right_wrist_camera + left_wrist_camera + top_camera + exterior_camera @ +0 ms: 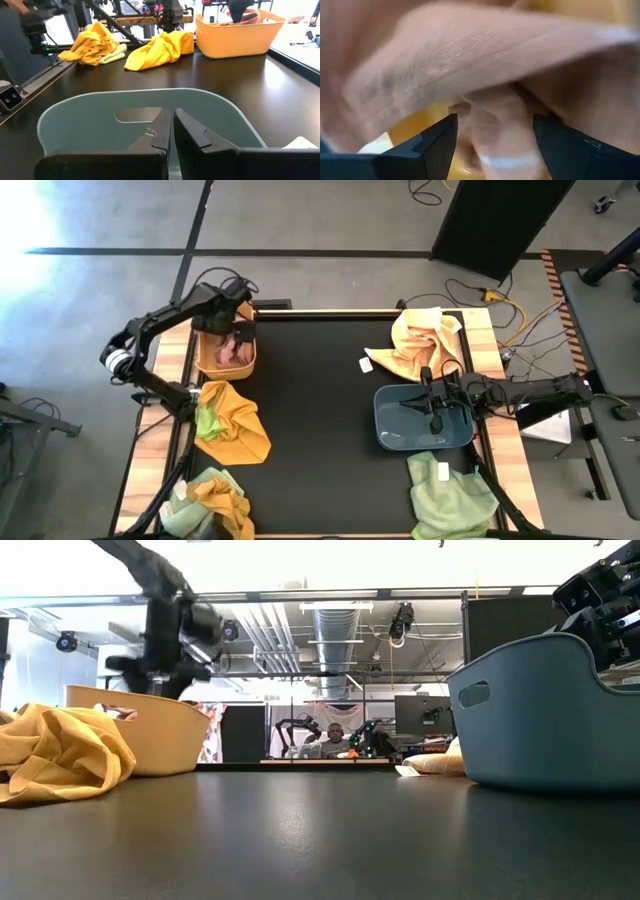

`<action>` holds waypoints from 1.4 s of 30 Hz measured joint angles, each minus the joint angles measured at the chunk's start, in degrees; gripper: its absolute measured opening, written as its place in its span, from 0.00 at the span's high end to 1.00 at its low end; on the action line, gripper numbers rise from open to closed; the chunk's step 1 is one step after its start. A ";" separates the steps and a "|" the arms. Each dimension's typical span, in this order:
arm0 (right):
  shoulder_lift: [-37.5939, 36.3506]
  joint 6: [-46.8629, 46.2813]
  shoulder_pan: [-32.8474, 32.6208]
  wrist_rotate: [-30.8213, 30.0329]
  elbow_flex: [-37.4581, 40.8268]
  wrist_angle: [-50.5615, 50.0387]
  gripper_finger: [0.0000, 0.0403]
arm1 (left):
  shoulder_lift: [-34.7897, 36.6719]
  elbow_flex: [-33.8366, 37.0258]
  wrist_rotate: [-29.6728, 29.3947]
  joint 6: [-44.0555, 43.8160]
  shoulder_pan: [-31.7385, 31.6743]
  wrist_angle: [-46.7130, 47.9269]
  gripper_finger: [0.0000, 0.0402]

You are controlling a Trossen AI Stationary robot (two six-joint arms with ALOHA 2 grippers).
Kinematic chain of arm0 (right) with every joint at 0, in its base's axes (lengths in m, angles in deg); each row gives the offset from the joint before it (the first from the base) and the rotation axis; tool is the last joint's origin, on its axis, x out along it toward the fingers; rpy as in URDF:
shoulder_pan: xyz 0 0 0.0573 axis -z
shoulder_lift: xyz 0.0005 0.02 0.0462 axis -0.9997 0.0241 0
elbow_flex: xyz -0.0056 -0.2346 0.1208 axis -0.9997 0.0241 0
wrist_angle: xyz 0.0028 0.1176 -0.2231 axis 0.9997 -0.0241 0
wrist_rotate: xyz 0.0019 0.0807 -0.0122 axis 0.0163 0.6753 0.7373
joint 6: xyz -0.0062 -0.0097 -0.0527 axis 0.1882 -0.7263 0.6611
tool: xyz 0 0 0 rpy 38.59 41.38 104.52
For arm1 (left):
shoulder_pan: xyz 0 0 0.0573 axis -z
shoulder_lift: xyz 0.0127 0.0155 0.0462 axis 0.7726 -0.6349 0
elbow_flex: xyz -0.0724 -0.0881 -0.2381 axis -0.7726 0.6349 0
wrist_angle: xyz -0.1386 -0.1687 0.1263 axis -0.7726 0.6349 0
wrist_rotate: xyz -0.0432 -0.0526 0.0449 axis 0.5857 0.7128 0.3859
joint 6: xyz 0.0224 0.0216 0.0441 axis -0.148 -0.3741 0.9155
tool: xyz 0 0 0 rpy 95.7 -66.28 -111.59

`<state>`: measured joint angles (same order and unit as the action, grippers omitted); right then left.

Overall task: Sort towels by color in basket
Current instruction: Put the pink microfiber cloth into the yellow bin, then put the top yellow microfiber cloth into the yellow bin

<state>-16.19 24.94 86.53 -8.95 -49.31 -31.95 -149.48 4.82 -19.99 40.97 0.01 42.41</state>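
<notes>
A: Left gripper (240,332) is down inside the orange basket (210,365) at the far left of the surface, fingers (437,142) spread wide, released, with salmon cloth (485,70) bunched right in front of them.

B: Is it holding that cloth?

A: Doesn't look like it. The fabric sits between and beyond the fingers, but they stand apart, not pinched on it. From above you see pink towels (236,350) lying in the basket under the gripper.

B: And the right side?

A: Right gripper (432,408) is over the blue basket (395,430) near the right edge, clenched tight, fingers (162,131) pressed together on nothing. Its wrist camera looks straight over the blue rim (75,102).

B: Where's the rest of the laundry?

A: Spread around. A mustard towel (240,425) over a bit of green lies at the left edge, just nearer than the orange basket. Another mustard-and-green heap (212,498) sits at the near left corner. A peach towel (420,340) with a white tag is at the far right, just behind the blue basket. A green towel (450,495) is at the near right corner, tag showing.

B: Anything from table height?

A: The mustard towel (60,755) rests against the orange basket (160,735), the blue basket (540,715) looms on the other side, and a person sits in the room behind.
</notes>
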 joint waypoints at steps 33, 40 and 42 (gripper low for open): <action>0.00 0.00 -0.02 0.00 -0.01 0.00 0.97 | -0.01 11.49 7.66 5.02 -4.68 -29.72 0.42; 0.00 0.00 -0.02 0.00 -0.01 0.00 0.97 | 8.42 11.41 7.63 8.87 -3.03 -30.02 0.42; 0.00 0.00 -0.02 0.00 0.01 0.00 0.97 | 11.99 11.41 7.61 8.54 -3.01 -28.05 0.42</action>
<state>-16.19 24.94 86.51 -8.95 -49.30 -31.95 -137.49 16.23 -12.37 49.51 -3.00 14.35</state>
